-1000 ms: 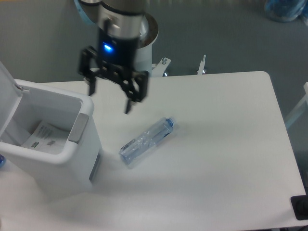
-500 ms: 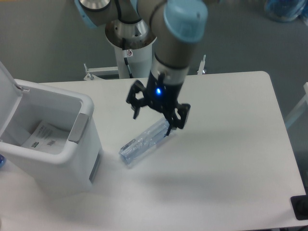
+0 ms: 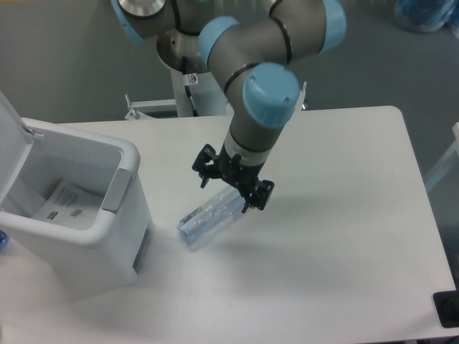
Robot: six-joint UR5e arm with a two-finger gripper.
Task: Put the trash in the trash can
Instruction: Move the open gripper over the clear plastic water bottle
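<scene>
The crushed clear plastic bottle (image 3: pixel 208 218) lies on the white table, slanting from lower left to upper right. My gripper (image 3: pixel 231 188) is high over its upper, cap end, open; the cap is hidden under the gripper. The white trash can (image 3: pixel 79 215) stands at the left with its lid raised. The flat white packet with a barcode label (image 3: pixel 68 205) lies inside it.
The robot's base post (image 3: pixel 190 79) stands behind the table's far edge. A dark object (image 3: pixel 447 308) sits at the table's front right corner. A bluish thing (image 3: pixel 2 240) shows at the left frame edge beside the can.
The arm swung from above the trash can's right side over to the bottle, then lowered and turned so the open fingers are still high above the bottle's upper end. The bottle has not moved.
</scene>
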